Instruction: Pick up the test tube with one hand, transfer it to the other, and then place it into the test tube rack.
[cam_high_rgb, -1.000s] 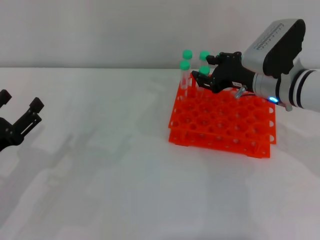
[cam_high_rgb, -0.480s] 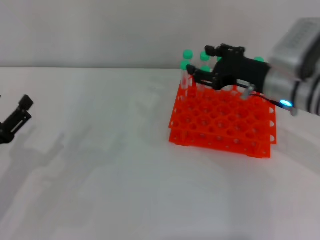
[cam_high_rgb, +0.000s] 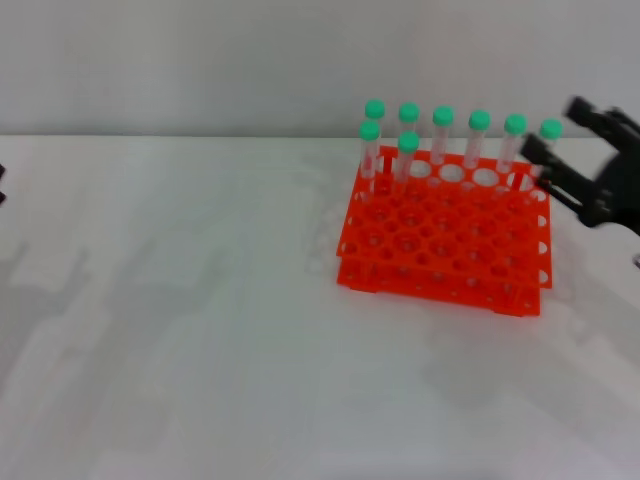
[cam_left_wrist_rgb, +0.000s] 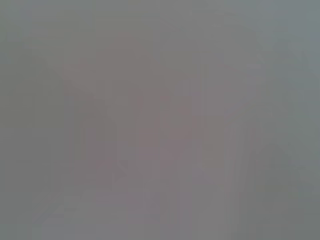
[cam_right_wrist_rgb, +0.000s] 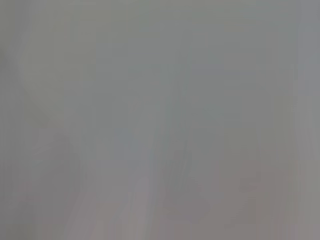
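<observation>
The orange-red test tube rack (cam_high_rgb: 440, 250) stands right of the middle of the white table. Several green-capped test tubes stand upright in it: a row along the back and two in the second row at the left end. One of those two is the test tube (cam_high_rgb: 407, 158) where my right gripper was a moment ago. My right gripper (cam_high_rgb: 560, 130) is open and empty at the right edge, beside the rack's back right corner and apart from the tubes. Of my left gripper (cam_high_rgb: 2, 195) only a dark sliver shows at the far left edge. Both wrist views show only grey.
The white table (cam_high_rgb: 200, 330) stretches left of and in front of the rack. A pale wall rises behind the table's back edge.
My right gripper has drawn back to the right, away from the second-row tube, which stays standing in the rack. My left gripper has moved left, almost out of view.
</observation>
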